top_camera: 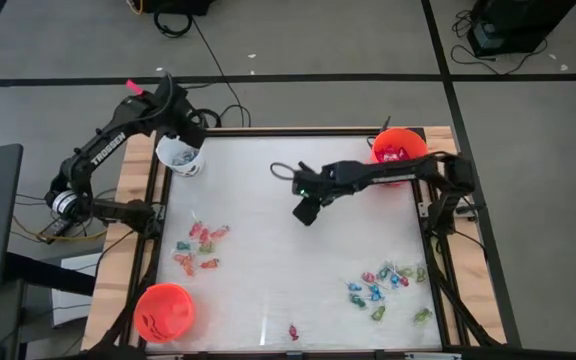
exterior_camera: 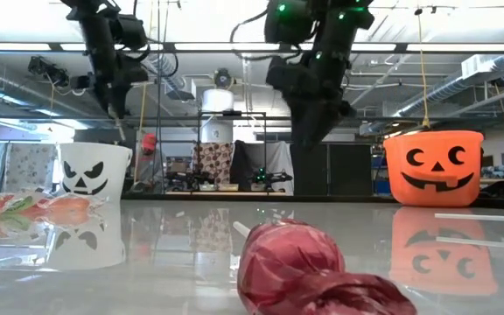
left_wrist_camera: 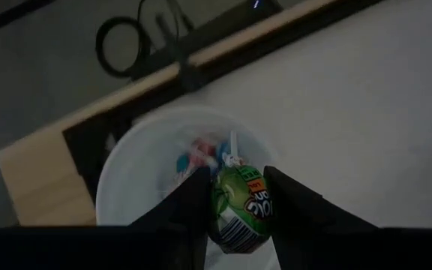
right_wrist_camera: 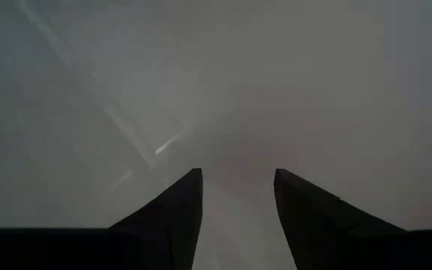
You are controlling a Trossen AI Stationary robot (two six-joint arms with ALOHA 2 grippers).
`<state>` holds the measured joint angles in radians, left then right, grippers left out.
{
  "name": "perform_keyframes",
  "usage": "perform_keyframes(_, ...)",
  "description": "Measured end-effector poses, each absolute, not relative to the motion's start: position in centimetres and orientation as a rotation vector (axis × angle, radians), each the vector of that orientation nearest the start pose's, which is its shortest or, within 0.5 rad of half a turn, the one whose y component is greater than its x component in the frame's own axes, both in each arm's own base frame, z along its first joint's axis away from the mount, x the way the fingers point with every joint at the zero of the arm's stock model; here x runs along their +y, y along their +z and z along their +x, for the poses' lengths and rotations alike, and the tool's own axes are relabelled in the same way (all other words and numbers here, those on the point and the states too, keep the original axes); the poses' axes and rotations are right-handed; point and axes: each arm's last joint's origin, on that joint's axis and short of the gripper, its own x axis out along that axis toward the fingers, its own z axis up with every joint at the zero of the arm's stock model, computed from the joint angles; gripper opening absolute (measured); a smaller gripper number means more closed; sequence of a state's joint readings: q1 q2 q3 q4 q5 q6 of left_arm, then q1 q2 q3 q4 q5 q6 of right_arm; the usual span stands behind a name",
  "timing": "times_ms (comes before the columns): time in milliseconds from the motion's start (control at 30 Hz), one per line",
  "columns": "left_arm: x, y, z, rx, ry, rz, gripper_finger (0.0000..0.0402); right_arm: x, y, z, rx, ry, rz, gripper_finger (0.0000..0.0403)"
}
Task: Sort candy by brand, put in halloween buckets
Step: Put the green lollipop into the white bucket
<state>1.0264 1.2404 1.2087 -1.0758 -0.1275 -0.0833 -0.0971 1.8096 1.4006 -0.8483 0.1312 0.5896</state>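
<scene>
So the left gripper point(left_wrist_camera: 235, 206) is hanging right over the white bucket point(top_camera: 181, 153) at the far left corner of the table point(top_camera: 268, 230), and its two dark fingers are clamped on a green-wrapped lollipop point(left_wrist_camera: 240, 202). The wrapper looks glossy and crinkly with printed lettering, and a thin white stick pokes out of it toward the bucket. The bucket is round smooth plastic with a black jack-o'-lantern face on the side, and a few wrapped sweets already sit in the bottom.

The right gripper point(top_camera: 306, 212) hovers above the bare middle of the table, fingers apart with nothing between them; its wrist view shows just the pale, slightly shiny tabletop.

Other stuff on the table:
- an orange bucket point(top_camera: 399, 148) at the far right corner, carved-face print, with some candy inside
- another orange bucket point(top_camera: 164, 311) at the near left corner
- a cluster of red and green wrapped pieces point(top_camera: 201, 247) on the left side
- a scatter of blue and green wrapped lollipops point(top_camera: 386, 285) near right
- one red-wrapped lollipop point(top_camera: 293, 331) alone at the near edge, foil all wrinkled
</scene>
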Motion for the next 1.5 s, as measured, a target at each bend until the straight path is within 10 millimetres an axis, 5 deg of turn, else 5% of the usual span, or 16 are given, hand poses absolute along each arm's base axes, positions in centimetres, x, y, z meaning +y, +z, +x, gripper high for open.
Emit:
perform_keyframes(300, 19.3, 31.3, 11.2, 1.0, 1.093, -0.645, 0.0116, -4.9, 25.6, 32.8, 1.153, -0.592, 0.443, 0.0177)
perform_keyframes(533, 18.7, 32.6, 10.9, 0.998, 1.099, -0.661, 0.0116, -4.2, 24.1, 28.9, 1.14, -0.574, 0.564, 0.0177)
perform_keyframes(900, 18.4, 32.0, 10.8, 1.04, 1.088, -0.683, 0.0117, -3.1, 22.2, 23.6, 0.898, -0.521, 0.807, 0.0173)
perform_keyframes(1133, 18.3, 31.7, 10.7, 1.059, 1.086, -0.7, 0.0117, -2.9, 20.9, 22.5, 0.904, -0.511, 0.844, 0.0165)
perform_keyframes(1500, 19.3, 27.6, 11.3, 1.056, 1.107, -0.719, 0.0146, -3.0, 21.5, 23.3, 0.811, -0.452, 0.804, 0.0165)
